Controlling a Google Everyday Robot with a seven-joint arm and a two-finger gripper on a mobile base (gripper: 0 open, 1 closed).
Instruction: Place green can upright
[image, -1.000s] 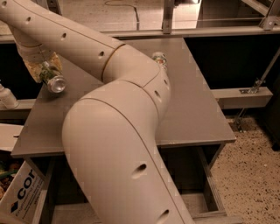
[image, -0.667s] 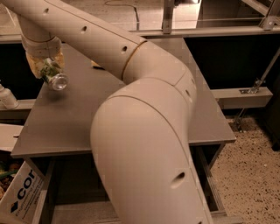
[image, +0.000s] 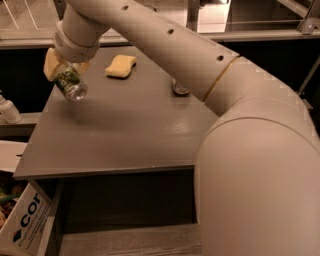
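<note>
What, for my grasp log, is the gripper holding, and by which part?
The gripper holds the green can by its body, tilted, silver end lowest, above the table.

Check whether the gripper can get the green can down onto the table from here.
Probably yes. The gripper, shut on the tilted green can, hangs over the table; the surface below looks bare, and the sponge lies apart to the right.
</note>
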